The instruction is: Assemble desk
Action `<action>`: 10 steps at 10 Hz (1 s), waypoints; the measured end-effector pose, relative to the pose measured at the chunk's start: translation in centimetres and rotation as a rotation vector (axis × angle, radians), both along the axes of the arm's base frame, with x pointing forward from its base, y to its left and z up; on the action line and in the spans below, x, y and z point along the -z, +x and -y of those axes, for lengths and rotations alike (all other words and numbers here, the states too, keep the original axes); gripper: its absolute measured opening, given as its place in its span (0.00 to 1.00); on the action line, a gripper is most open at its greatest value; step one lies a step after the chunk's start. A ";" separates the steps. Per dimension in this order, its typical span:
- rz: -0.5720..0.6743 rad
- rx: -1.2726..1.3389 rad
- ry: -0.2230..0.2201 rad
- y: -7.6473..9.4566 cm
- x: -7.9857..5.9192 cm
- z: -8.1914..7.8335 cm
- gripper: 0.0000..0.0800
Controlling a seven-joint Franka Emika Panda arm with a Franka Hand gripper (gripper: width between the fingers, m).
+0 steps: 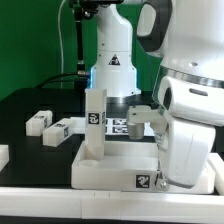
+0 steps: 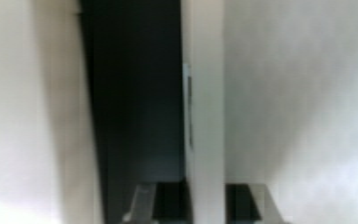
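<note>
Large white plastic rectangular tabletop panel (image 1: 110, 172) sits lower centre, one white square leg (image 1: 95, 125) upright in it; our gripper (image 1: 133, 120) is closed on the panel's rim; next we judge a loose leg (image 1: 40, 122) needs fetching

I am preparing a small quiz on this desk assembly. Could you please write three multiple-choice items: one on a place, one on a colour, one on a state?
1. Where does the upright leg stand?
A. on the tabletop, at a corner
B. on the bare table
C. on another leg

2. What colour is the table?
A. white
B. black
C. red

3. How are the two loose legs at the exterior view's left?
A. standing
B. stacked
C. lying flat

Answers:
1 A: its lower end meets the tabletop's corner.
2 B: the surface around the parts is black.
3 C: both rest lengthwise on the table.
</note>
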State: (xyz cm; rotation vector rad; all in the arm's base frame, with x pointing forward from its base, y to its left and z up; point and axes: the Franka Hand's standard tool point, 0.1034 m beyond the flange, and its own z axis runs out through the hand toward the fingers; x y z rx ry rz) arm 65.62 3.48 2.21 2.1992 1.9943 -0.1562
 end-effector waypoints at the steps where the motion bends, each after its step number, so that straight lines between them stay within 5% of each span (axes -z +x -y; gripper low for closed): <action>1: 0.001 0.003 -0.003 0.7 0.0 0.1 0.08; 7: -0.044 0.054 -0.032 0.3 0.1 -1.5 0.09; 8: -0.055 0.057 -0.035 0.0 -0.5 -1.5 0.35; 9: -0.068 0.062 -0.037 -0.5 -1.1 -1.5 0.35; 10: -0.054 0.062 -0.035 -0.2 -2.4 -1.4 0.58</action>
